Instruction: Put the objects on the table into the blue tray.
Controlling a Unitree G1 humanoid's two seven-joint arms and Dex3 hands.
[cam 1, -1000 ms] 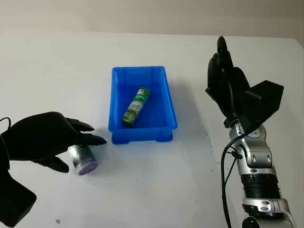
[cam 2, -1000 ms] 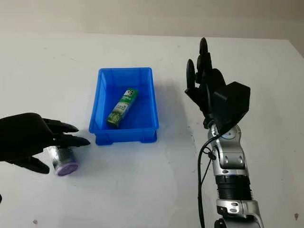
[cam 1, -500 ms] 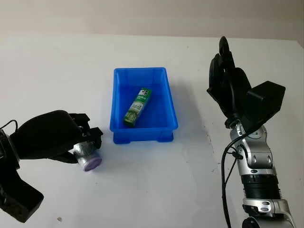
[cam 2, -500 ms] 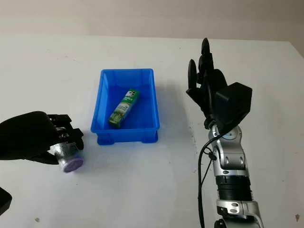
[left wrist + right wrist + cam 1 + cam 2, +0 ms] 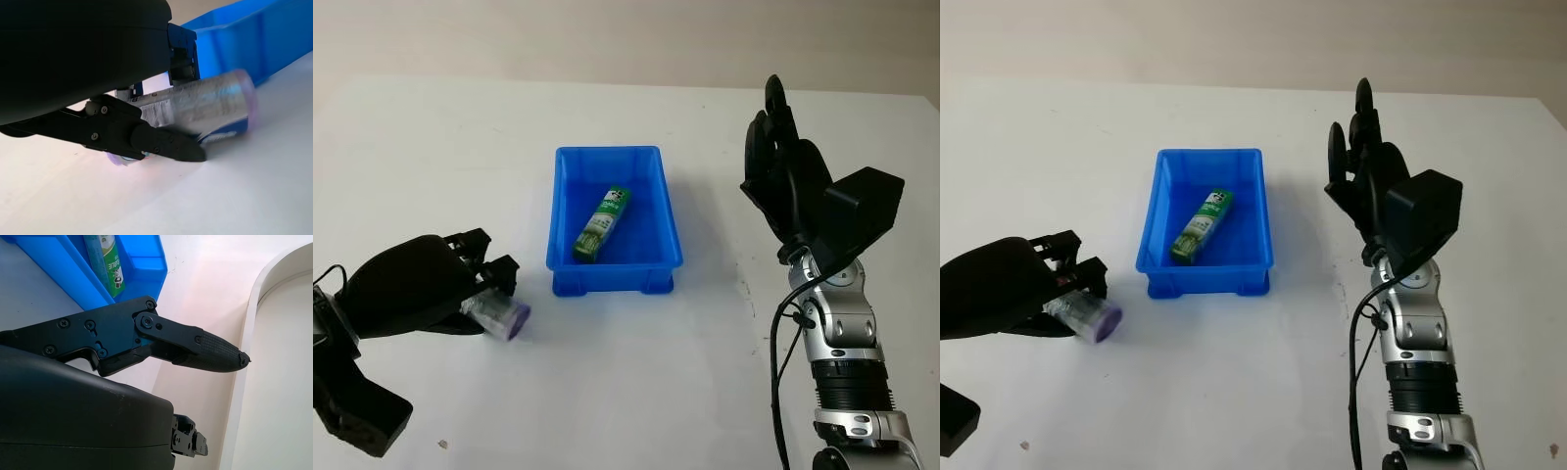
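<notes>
My left hand (image 5: pixel 421 286) sits low at the left of the white table (image 5: pixel 636 392), its black fingers (image 5: pixel 161 142) curled around a small silvery cylindrical can with a purple end (image 5: pixel 499 313). The can lies tilted on its side in my grip, purple end pointing toward the middle of the table, and from the head views I cannot tell whether it touches the tabletop or is just off it. In my left wrist view one finger runs along the can's underside while the silver body (image 5: pixel 205 100) sticks out past my fingertips toward the blue wall beyond. The blue rectangular plastic tray (image 5: pixel 664 225) stands near my left hand, a little farther from me and toward the centre, with a bare strip of table between its near left corner and the can. Inside the tray a green tube-shaped package with white print (image 5: pixel 603 223) lies on the floor, slanted along the tray's length. My right hand (image 5: pixel 781 166) is raised upright above the table to the right of the tray, well apart from it, open and holding nothing.
</notes>
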